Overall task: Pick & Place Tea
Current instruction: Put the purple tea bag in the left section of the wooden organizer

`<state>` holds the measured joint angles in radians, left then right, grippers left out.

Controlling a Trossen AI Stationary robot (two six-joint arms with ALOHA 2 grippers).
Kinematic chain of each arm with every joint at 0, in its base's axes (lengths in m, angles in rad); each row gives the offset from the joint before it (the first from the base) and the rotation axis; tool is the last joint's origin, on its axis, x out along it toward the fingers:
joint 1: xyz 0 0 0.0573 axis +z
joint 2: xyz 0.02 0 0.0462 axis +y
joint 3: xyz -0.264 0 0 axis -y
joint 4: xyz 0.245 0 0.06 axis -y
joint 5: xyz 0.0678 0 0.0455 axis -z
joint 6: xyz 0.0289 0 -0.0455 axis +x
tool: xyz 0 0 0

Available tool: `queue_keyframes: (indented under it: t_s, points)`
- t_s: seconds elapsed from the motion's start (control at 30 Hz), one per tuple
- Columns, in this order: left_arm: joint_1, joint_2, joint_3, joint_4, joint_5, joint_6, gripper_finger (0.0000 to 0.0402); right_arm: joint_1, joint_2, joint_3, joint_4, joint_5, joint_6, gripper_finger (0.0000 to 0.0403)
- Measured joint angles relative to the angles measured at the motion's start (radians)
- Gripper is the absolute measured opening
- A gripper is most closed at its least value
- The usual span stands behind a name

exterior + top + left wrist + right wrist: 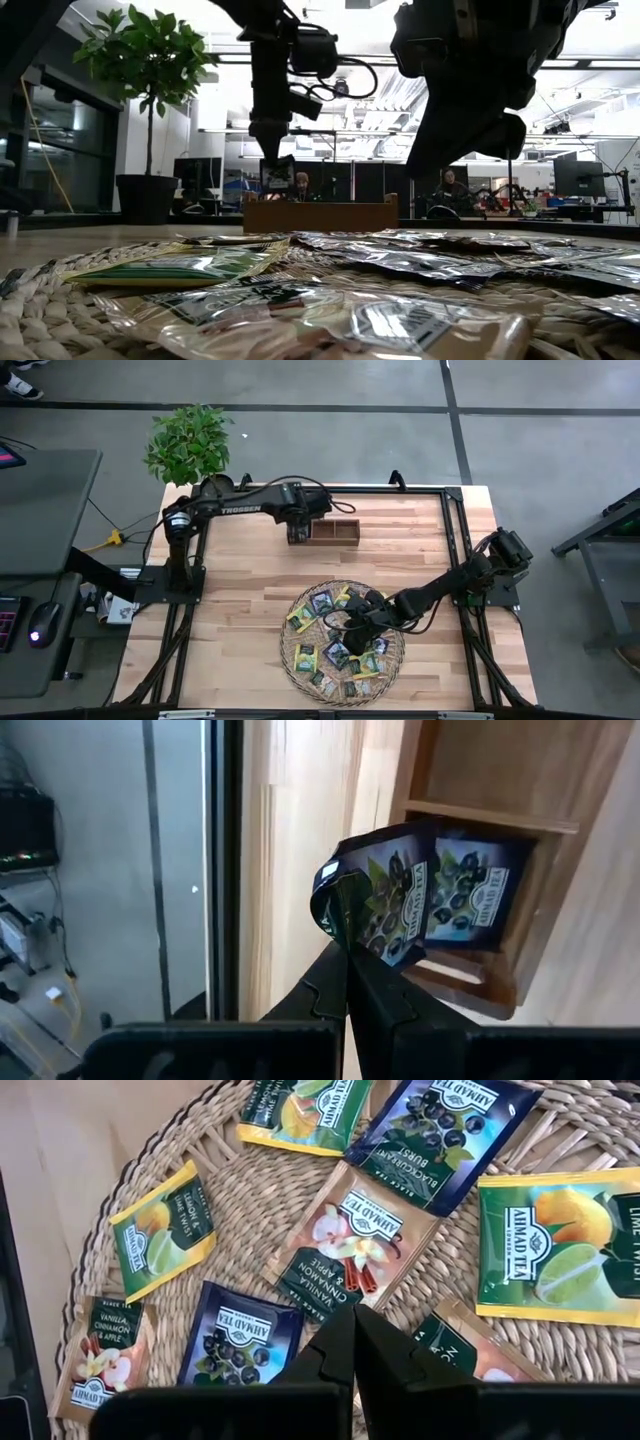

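Your left pincer [345, 935] is clamped on a dark blue sachet [385, 900] by its edge, poised at the wooden box [334, 531] at the worktop's [240, 600] far side — ready, it seems, to drop in beside another already there. Your right pincer [355, 1342], closed and empty, hovers over the woven tray [250, 1200] — where the glossy flat square sachets [365, 1230] lie scattered.

Dark blue sachets [238, 1342] are printed with blackcurrants, green-and-yellow sachets [558, 1245] with lemons and limes, tan ones [357, 1245] with vanilla flowers; the woven tray [250, 1220] is straw-coloured.
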<state>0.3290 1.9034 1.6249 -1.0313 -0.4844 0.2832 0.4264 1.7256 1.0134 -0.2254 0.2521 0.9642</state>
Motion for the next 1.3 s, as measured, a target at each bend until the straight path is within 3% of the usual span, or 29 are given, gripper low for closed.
queue_keyframes:
  t_s: [0.4,1.3]
  points:
    - [-0.001,0.0,0.0,0.007,0.071,0.016,0.0,0.0,0.0,0.0,-0.001,-0.01,-0.015,0.0]
    - [-0.001,0.0,-0.001,-0.018,0.117,0.053,0.0,0.0,0.0,0.0,0.005,-0.024,-0.03,0.0]
